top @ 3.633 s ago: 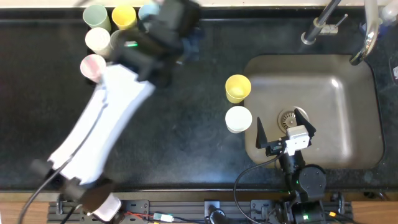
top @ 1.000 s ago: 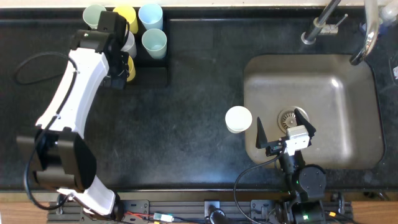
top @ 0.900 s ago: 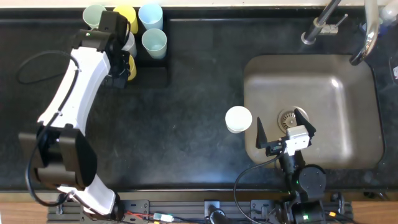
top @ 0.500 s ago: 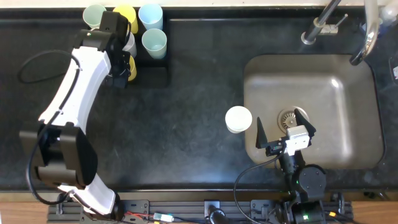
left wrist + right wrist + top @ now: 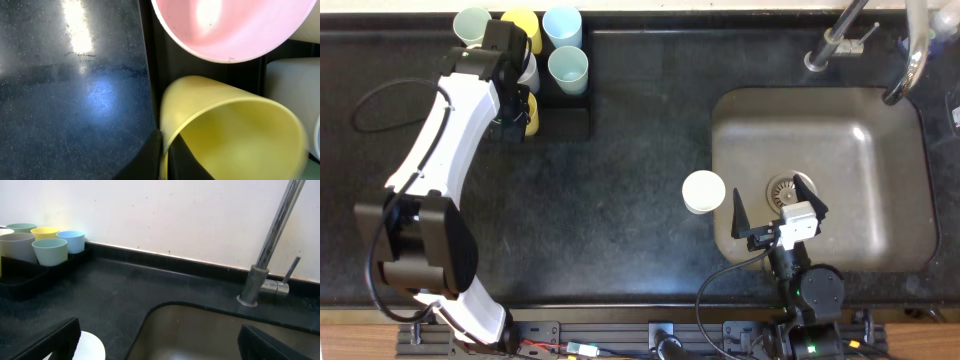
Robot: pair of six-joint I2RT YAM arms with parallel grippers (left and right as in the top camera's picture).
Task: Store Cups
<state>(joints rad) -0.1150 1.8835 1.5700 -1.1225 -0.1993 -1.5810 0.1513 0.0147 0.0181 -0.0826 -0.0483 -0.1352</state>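
My left gripper (image 5: 523, 113) is at the black cup rack (image 5: 565, 102) in the far left corner, shut on the rim of a yellow cup (image 5: 530, 110). Its wrist view shows the yellow cup (image 5: 235, 130) tilted in the gripper (image 5: 162, 146), one finger inside the rim and one outside, beside a pink cup (image 5: 235, 25) and a white one (image 5: 295, 90). Several more cups stand in the rack: pale green (image 5: 472, 22), yellow (image 5: 520, 20), light blue (image 5: 562, 22), teal (image 5: 568, 68). A white cup (image 5: 703, 191) stands on the counter left of the sink. My right gripper (image 5: 772, 207) is open near the sink's front.
The steel sink (image 5: 880, 120) takes up the right side, with a drain (image 5: 785, 188) and a faucet (image 5: 840, 35) behind it. Dark counter (image 5: 610, 220) stretches between rack and sink. In the right wrist view the white cup (image 5: 92, 347) is close by and the faucet (image 5: 272, 240) rises ahead.
The yellow cup that stood beside the sink 3.6 s ago is now at the rack in my left gripper. Over the last second the left arm has barely shifted. The right arm is still.
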